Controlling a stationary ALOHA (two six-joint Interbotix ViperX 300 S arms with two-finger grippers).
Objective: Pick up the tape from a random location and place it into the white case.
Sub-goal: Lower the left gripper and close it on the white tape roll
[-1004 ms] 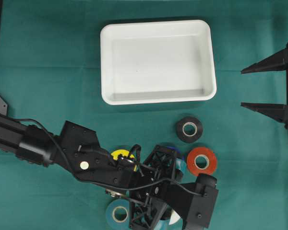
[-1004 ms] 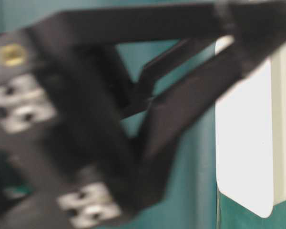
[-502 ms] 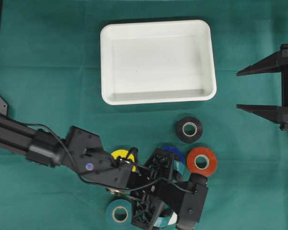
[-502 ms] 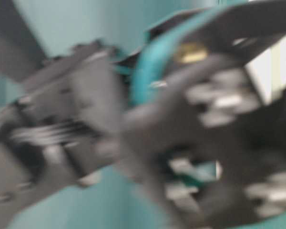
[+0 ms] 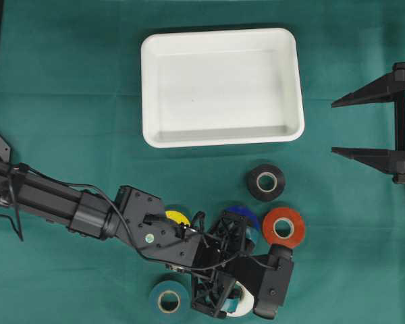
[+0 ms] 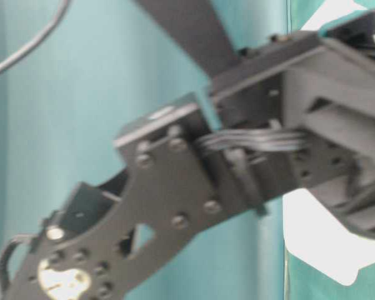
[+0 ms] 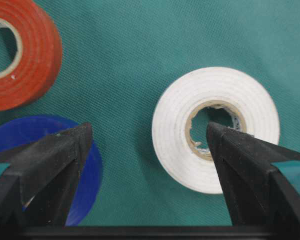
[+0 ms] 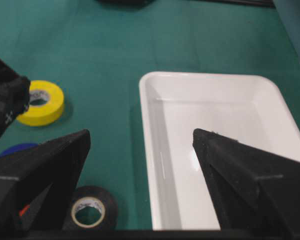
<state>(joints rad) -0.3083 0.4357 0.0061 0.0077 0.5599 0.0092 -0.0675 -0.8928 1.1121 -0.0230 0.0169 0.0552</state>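
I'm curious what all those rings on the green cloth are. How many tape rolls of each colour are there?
Black roll: 1
Orange-red roll: 1
Blue roll: 1
Yellow roll: 1
Teal roll: 1
White roll: 1
Total: 6

Red roll, black roll and teal roll lie on green cloth.

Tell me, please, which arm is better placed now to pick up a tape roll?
The left. Its open pincer hangs just above the white tape roll among the rolls. The right pincer, also open, waits at the table's far side, beside the white case.
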